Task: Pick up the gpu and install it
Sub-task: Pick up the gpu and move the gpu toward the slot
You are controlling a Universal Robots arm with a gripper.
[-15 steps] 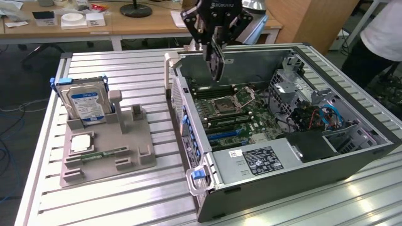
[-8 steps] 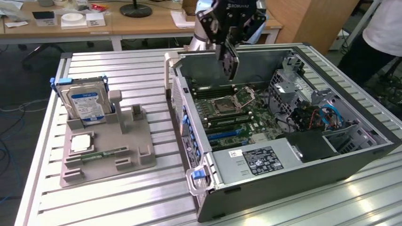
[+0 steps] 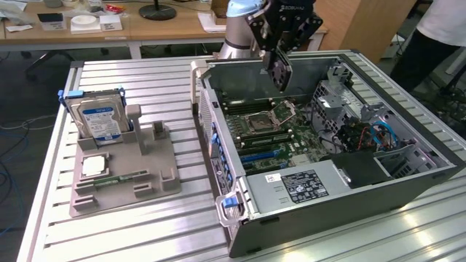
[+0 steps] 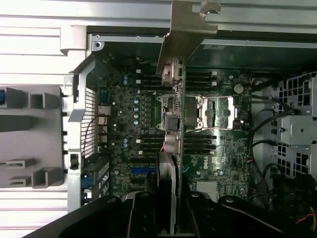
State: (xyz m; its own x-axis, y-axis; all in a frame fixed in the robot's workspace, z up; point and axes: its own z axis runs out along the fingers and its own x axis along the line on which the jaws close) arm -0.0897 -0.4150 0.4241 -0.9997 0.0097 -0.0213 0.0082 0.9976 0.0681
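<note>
Gripper (image 3: 280, 52) clamped narrow on the gpu (image 3: 281, 75), card hanging edge-down straight beneath it, metal bracket (image 4: 185, 34) at the end farthest from the grip. Poised above the open computer case (image 3: 320, 210), well clear of the motherboard (image 3: 295, 139) below. Pickup done, judging by the card held aloft; seating in a slot not yet done. Grey parts holder (image 3: 145, 180) and hard drive (image 3: 102, 123) well off to one side.

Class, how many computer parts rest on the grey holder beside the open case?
3 on the grey holder: a hard drive upright at its far end, a pale square chip lying flat nearer the camera, a memory stick beside that. None seems hidden.
</note>
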